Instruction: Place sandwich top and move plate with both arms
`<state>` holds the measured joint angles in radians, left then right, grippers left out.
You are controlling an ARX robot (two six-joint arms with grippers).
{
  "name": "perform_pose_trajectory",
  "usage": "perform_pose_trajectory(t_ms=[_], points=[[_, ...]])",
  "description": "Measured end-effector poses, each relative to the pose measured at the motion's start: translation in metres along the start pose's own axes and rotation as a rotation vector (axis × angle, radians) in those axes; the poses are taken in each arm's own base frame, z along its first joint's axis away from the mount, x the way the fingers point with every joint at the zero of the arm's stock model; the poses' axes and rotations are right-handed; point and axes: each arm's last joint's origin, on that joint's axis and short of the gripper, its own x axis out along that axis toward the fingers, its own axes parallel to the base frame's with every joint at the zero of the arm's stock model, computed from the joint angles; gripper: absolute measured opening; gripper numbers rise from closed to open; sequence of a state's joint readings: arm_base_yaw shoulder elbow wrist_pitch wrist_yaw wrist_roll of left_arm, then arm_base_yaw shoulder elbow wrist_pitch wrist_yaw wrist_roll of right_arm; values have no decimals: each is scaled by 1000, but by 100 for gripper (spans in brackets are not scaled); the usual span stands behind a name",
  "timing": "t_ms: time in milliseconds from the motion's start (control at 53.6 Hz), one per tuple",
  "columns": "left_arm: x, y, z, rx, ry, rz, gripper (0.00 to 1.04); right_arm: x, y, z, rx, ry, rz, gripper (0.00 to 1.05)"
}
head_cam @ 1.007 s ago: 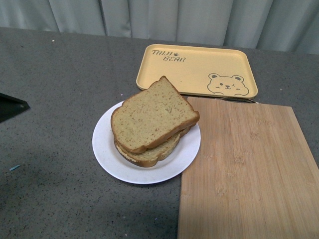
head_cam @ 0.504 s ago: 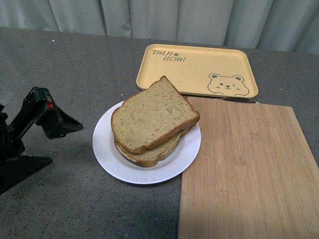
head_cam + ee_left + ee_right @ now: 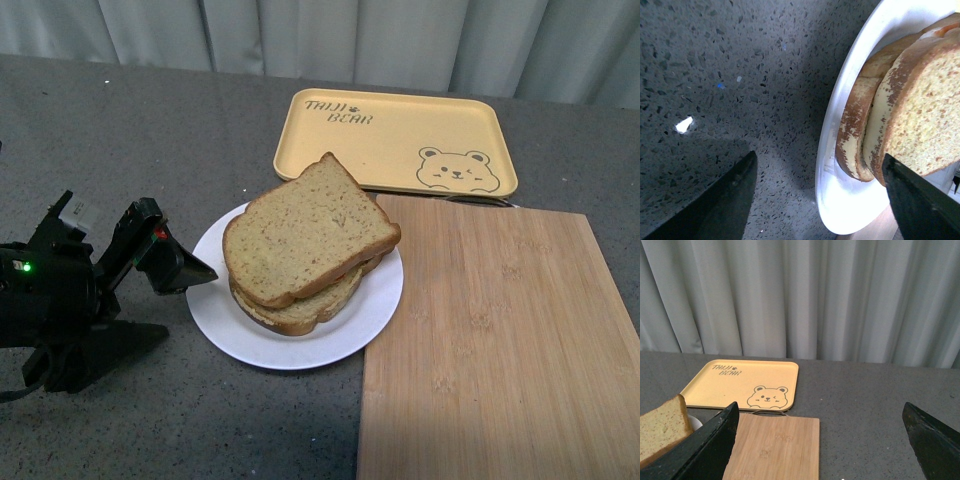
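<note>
The sandwich top point(image 3: 305, 232), a speckled tan slice with darker crust, lies on the stacked sandwich on the round white plate point(image 3: 215, 310). My left gripper point(image 3: 185, 272) is open, low over the table, its tips at the plate's left rim. In the left wrist view the open gripper point(image 3: 825, 210) straddles the plate's rim point(image 3: 832, 135), with the bread stack point(image 3: 900, 120) just beyond. My right gripper point(image 3: 822, 440) is open and empty, raised over the right side of the table; it does not show in the front view. The top slice's corner shows in the right wrist view point(image 3: 662, 427).
A yellow tray with a bear drawing point(image 3: 395, 140) lies behind the plate. A bamboo cutting board point(image 3: 500, 340) lies to the right, its edge against the plate. Grey curtains hang at the back. The table is dark speckled grey.
My left arm has come in from the left edge and moved right to the plate's rim. The plate and sandwich have not moved.
</note>
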<state>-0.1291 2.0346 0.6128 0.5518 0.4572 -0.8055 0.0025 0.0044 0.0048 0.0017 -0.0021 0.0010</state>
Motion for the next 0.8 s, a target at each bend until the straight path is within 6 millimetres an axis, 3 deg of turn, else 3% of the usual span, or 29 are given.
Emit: perform_pose_trajectory(t_ms=[75,410,802], points=[[7,-1,-3,-21,19,-10,57,0,0,0,0,0,0,95],[17,-4,-3,-42,69,-74,5,0,0,0,0,0,-1,95],[-27,-27,3,-129,-19,-364,4,0,0,0,0,0,0,95]])
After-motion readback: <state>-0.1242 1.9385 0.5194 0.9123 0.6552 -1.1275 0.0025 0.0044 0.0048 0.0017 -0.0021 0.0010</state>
